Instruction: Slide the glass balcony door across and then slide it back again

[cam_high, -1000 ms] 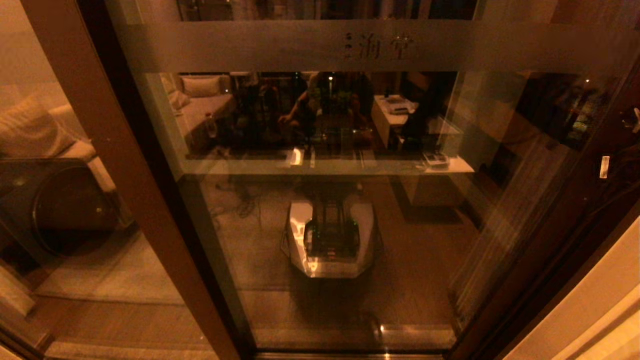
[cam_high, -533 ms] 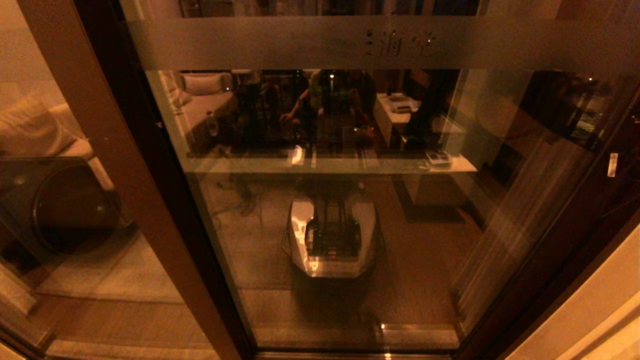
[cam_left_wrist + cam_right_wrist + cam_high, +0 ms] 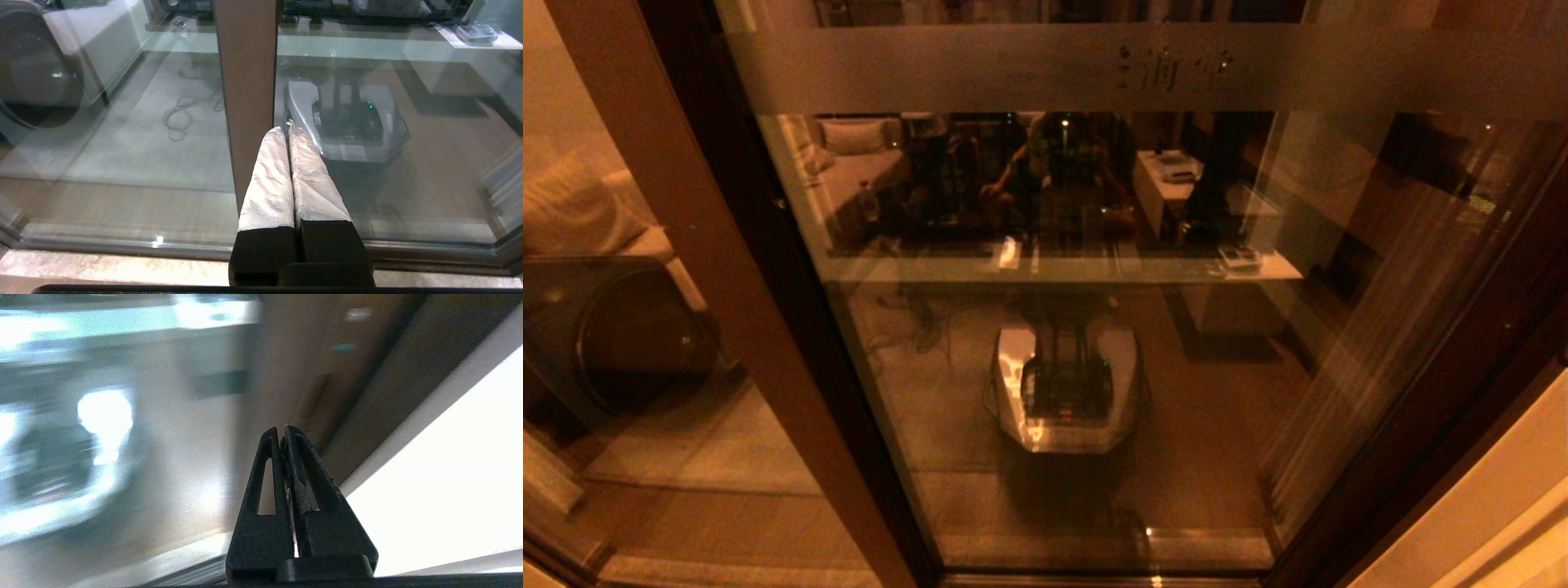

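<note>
Head view is filled by the tall glass balcony door in its dark brown frame (image 3: 1045, 343), a frosted horizontal band with faint characters (image 3: 1176, 72) running across it at twelve o'clock. The door's left stile runs from eleven o'clock down toward six, lapping a lighter brown upright of the fixed brown-framed glass panel (image 3: 645, 269), which takes up the nine o'clock side. The door's right stile slants from three o'clock toward five, with a pale wall strip (image 3: 1486, 506) beyond it at four o'clock. The glass mirrors the robot's white wheeled base (image 3: 1066, 392) at centre and a lit room behind it. Neither arm shows in this view.

Left wrist view shows the left end effector (image 3: 286, 130), its two cloth-wrapped fingers (image 3: 267, 179) pressed together with no gap and nothing between them. Their tips sit at the edge of the brown upright stile (image 3: 247, 94), close to the glass; whether they touch it cannot be told.

Right wrist view shows the right end effector (image 3: 282, 430), its black ribbed fingers (image 3: 304, 486) closed tip to tip and holding nothing. It points at the door's brown right stile, just below the slim recessed handle (image 3: 314, 400); contact cannot be told.
</note>
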You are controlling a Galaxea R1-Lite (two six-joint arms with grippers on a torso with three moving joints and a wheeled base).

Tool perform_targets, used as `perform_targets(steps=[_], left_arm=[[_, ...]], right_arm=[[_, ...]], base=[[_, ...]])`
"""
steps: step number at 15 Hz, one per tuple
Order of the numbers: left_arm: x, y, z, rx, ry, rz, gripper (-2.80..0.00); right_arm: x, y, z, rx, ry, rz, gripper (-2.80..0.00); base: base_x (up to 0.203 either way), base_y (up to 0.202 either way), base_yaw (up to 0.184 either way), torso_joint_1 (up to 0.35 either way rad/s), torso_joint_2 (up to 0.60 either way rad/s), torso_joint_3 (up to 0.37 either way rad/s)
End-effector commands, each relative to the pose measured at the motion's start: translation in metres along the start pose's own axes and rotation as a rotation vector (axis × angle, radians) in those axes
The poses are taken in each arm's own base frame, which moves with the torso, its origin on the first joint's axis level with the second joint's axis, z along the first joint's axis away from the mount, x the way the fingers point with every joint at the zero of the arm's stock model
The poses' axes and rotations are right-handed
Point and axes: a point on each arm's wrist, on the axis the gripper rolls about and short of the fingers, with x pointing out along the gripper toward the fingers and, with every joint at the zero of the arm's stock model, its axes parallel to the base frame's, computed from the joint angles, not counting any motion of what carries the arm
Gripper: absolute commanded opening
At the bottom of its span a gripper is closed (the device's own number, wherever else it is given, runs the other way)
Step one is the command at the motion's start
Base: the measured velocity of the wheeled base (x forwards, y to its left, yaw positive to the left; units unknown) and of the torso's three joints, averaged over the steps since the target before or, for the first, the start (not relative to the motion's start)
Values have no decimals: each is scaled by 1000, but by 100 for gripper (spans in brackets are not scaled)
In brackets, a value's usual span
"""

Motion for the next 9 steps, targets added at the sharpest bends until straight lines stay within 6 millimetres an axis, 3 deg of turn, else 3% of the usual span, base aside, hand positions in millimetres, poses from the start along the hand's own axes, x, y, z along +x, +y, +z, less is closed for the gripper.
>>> perform_targets(steps=[1,4,9], left_arm=[[0,0,0,0,0,0,-280],[0,0,0,0,0,0,-280],[0,0,0,0,2,0,-280]], right_arm=[[-28,-2,13,26,-68,188,-280],[-67,-3,15,123,-56,561,-280],[-145,6,-3,111,-86,486,-280]], base=[[0,0,0,0,0,0],[0,0,0,0,0,0],[0,0,0,0,0,0]])
